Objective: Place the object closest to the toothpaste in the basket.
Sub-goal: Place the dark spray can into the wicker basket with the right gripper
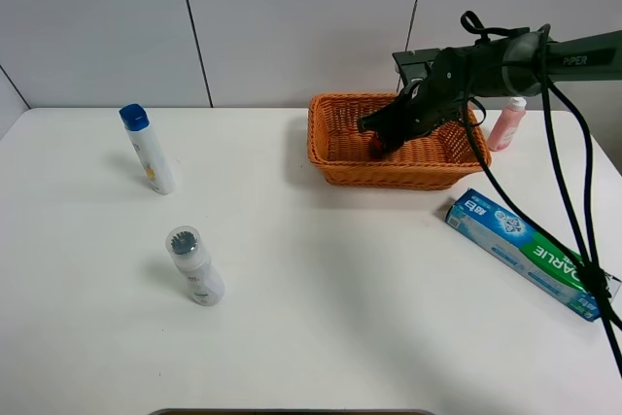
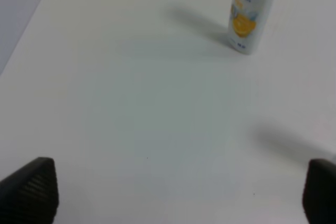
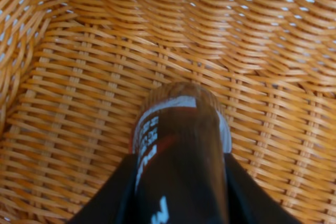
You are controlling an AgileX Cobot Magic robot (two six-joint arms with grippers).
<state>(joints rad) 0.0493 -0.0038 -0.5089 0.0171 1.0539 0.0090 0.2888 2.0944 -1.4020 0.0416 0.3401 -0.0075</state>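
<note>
From the high camera, a white table (image 1: pixel 292 337) holds an orange wicker basket (image 1: pixel 342 168) at the far right of centre. The right arm reaches over the basket's far rim, and the right gripper (image 1: pixel 379 139) is down inside it. A bit of red from the dark bottle (image 1: pixel 377 150) shows at the gripper's tip, inside the basket walls. The toothpaste box (image 1: pixel 530 253) lies flat on the table near the basket, at its front right and apart from it. A pink bottle (image 1: pixel 506 123) stands just beside the basket's right end. Well apart on the left, a blue-capped bottle (image 1: pixel 148 149) stands upright. A white bottle (image 1: pixel 194 265) with a clear cap sits nearer the front edge.

In the left wrist view, the left gripper (image 2: pixel 176 192) hangs over bare table. Its fingertips (image 2: pixel 32 188) are spread wide, at opposite edges of the frame, with nothing between them. The lower body of the blue-capped bottle, with its orange print, stands ahead of it.

In the right wrist view, the black fingers (image 3: pixel 107 198) pinch the dark bottle from both sides. Its red and white label faces the camera, and basket weave fills the frame around it. Whether the bottle touches the basket floor cannot be told.
</note>
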